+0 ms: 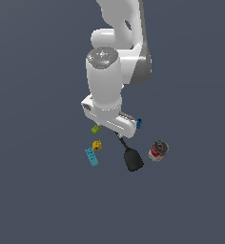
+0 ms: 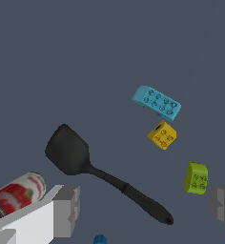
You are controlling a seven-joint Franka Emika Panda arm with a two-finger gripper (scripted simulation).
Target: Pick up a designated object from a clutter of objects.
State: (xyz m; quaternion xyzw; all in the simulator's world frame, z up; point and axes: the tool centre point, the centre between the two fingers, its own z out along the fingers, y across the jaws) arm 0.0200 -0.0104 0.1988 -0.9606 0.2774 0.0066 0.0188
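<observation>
The tiny yellow-orange studded brick (image 1: 97, 145) lies on the dark floor, also in the wrist view (image 2: 162, 135). It sits between the longer cyan brick (image 1: 91, 157) (image 2: 156, 102) and the lime-green brick (image 1: 96, 128) (image 2: 196, 178), apart from both. My gripper (image 2: 145, 209) is open and empty, its grey fingers (image 2: 66, 209) spread wide, hovering above the black spatula's handle. The yellow brick lies off to one side of the gripper, outside the gap between the fingers. In the exterior view the white hand (image 1: 115, 121) hides the fingertips.
The black spatula (image 1: 132, 159) (image 2: 69, 150) lies flat beside the bricks. A red-and-white tin can (image 1: 158, 150) (image 2: 16, 195) stands upright on the exterior view's right. A dark blue brick (image 1: 139, 123) (image 2: 100, 238) sits near the hand.
</observation>
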